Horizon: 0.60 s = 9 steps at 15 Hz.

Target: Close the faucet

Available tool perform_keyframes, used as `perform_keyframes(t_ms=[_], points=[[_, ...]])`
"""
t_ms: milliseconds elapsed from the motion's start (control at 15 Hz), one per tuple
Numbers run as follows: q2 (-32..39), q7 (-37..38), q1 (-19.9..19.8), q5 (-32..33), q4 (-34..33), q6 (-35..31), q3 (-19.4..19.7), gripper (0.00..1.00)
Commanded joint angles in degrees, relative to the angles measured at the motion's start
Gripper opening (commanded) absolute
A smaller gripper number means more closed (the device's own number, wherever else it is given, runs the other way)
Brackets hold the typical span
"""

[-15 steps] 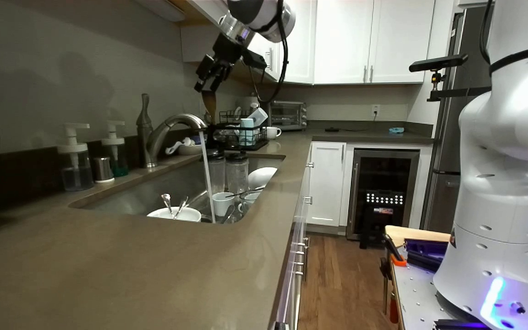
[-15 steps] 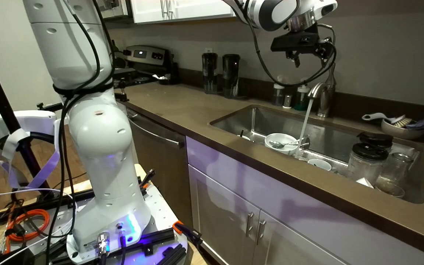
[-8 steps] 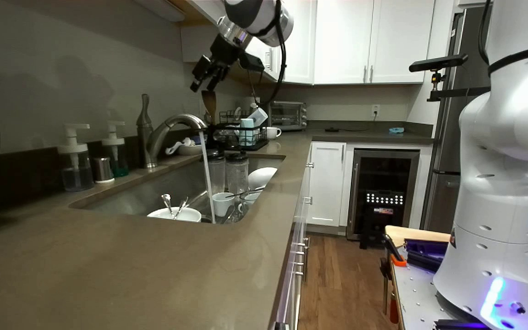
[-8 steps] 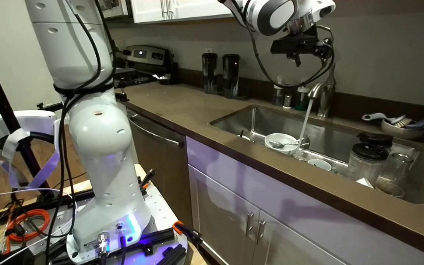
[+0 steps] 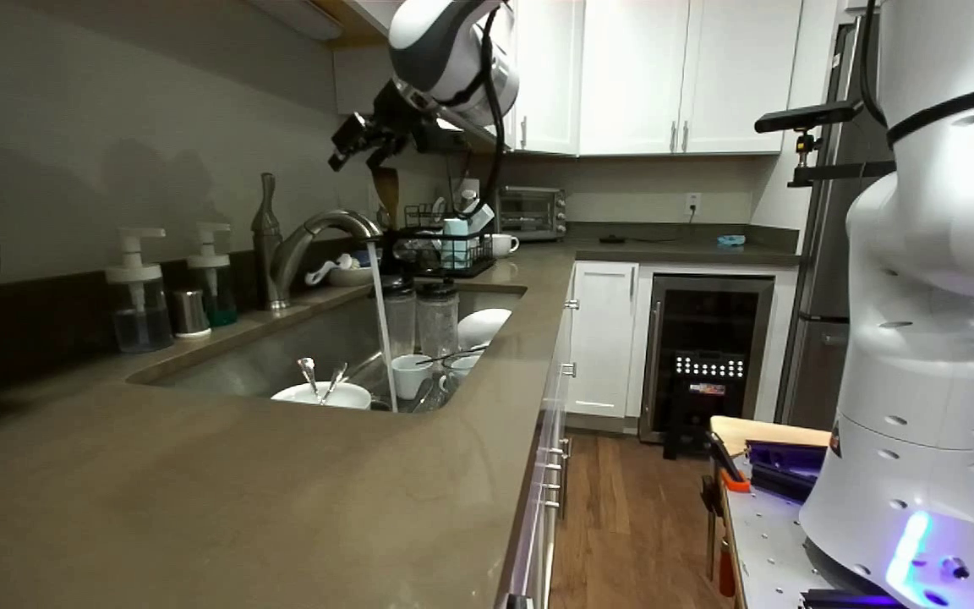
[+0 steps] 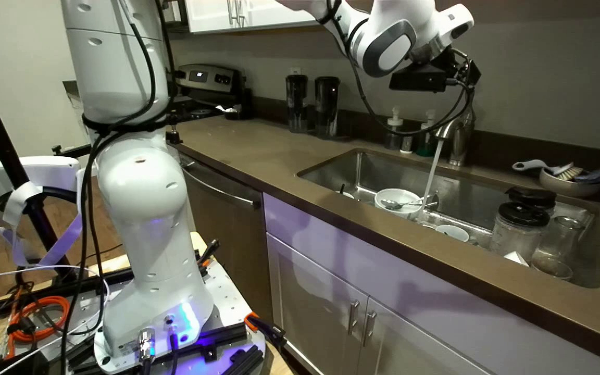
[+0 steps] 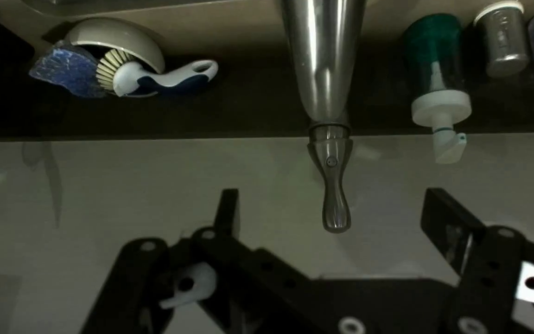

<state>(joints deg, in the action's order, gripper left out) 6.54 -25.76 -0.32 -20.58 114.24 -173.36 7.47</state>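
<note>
Here the tool (image 5: pixel 355 161), gaping wide and empty, hangs above the faucet (image 7: pixel 327 88).

In an exterior view, shadowed grey wall (image 5: pixel 183 110) at ten o'clock, white upper cabinets (image 5: pixel 635 76) at one, glass-fronted appliance (image 5: pixel 711 317) at three, wood floor (image 5: pixel 614 507) at five, brown countertop (image 5: pixel 225 491) at eight, in an exterior view, stove (image 6: pixel 211 78) at eleven, lilac-tinted lower cabinets (image 6: pixel 344 297) at five

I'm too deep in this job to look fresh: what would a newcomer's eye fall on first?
Probably the water stream, falling from the faucet into the sink in both exterior views. Next, the white robot arm with its low blue light, at the left of an exterior view. In the wrist view it's the faucet's handle, framed by the open gripper.
</note>
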Motion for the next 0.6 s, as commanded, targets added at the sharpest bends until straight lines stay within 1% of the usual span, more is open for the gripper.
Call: perform_keyframes(t_ms=[0,133,467,533], points=[[4.71,-2.34,-0.74,-2.4,-4.69,-2.89,-1.78,1.0],[6.7,-1.49,-0.93,-1.32,-7.34,-3.2,-1.76,1.0],[10.39,-0.88,-1.59,-1.13,-12.88,-5.84,-1.86,1.0],[11.15,-1.23,-2.03,-1.41,-13.9,-5.93,-2.38,1.0]])
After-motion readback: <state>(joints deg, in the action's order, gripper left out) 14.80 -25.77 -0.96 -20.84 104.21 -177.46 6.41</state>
